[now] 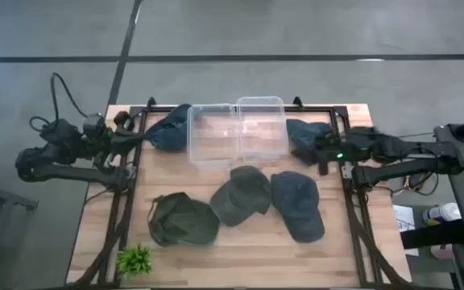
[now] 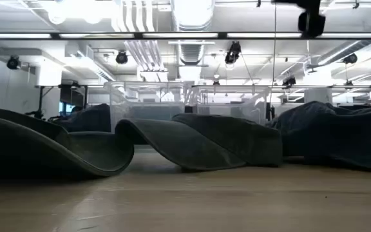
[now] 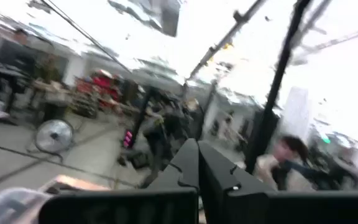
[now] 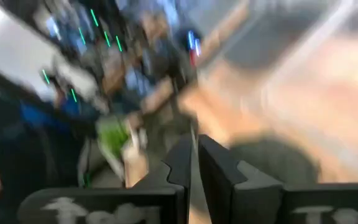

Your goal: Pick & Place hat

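Several caps lie on the wooden table. In the high view there is a navy cap (image 1: 170, 127) left of the clear bins, a navy cap (image 1: 306, 133) right of them, an olive cap (image 1: 182, 220), a dark green cap (image 1: 242, 195) and a navy cap (image 1: 298, 205) nearer. My left gripper (image 1: 139, 137) sits by the left navy cap; its fingers (image 3: 197, 155) are shut on nothing. My right gripper (image 1: 319, 151) is over the right navy cap's near side; its fingers (image 4: 193, 149) are also shut on nothing.
Two clear plastic bins (image 1: 236, 129) stand side by side at the far middle of the table. A small green plant (image 1: 134, 259) sits at the near left corner. Bare wood shows along the near edge and on the right side of the table.
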You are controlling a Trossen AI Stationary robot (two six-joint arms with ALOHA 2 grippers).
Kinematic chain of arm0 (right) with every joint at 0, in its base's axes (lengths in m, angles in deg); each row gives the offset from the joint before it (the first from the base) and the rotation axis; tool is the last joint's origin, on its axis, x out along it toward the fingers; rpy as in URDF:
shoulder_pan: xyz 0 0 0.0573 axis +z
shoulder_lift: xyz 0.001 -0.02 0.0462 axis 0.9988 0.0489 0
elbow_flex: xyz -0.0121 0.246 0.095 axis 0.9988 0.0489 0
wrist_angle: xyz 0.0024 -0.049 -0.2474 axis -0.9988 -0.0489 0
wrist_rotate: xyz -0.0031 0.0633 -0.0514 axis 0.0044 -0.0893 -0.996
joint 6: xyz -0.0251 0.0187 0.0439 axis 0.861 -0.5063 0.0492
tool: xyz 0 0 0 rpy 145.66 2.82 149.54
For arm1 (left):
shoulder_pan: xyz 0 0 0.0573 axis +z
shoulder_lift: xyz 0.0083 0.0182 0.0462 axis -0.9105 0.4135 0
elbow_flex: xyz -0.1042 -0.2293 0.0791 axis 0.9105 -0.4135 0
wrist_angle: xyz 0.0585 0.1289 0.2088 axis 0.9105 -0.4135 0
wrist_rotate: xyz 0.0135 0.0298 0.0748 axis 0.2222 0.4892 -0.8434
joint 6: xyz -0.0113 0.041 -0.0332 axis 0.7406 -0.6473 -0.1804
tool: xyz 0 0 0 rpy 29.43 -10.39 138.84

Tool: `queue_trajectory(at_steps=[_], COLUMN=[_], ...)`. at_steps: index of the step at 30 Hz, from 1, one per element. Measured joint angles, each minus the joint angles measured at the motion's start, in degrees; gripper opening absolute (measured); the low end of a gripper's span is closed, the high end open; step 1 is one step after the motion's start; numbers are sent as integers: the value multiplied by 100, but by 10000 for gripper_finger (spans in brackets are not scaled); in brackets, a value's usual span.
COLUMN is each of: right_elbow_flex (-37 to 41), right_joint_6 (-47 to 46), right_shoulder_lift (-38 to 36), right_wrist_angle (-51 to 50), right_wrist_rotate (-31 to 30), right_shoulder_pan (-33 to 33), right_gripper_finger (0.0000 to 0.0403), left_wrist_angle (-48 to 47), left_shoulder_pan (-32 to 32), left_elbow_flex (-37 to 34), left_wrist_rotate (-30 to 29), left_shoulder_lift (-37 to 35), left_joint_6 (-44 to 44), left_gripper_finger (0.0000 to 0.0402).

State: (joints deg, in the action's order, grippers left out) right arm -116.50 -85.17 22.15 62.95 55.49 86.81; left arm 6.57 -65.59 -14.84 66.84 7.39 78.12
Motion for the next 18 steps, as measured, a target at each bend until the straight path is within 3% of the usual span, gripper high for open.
queue_trajectory(at_steps=[4, 9, 12, 15, 18], right_elbow_flex=[-432, -1078, -1354, -1651, -1997], right_joint_6=[-292, -553, -561, -725, -1208], right_shoulder_lift=[612, 1434, 1855, 2140, 2494], right_wrist_angle=[-1524, -3871, -4762, -4892, -4878], right_wrist_rotate=[1040, 1501, 1765, 1736, 1079], right_shoulder_pan=[85, 590, 1181, 1954, 2890], right_gripper_finger=[30, 50, 68, 90, 111], left_wrist_angle=[98, -106, -332, -919, -1680], left_shoulder_pan=[2, 2, 0, 2, 4], left_elbow_flex=[2, 2, 0, -7, -13], left_wrist_rotate=[-96, 64, 108, 108, -192], left_shoulder_lift=[-4, 40, 116, 225, 358], left_joint_6=[398, 334, 29, -412, -590], left_gripper_finger=[0, 0, 0, 0, 0])
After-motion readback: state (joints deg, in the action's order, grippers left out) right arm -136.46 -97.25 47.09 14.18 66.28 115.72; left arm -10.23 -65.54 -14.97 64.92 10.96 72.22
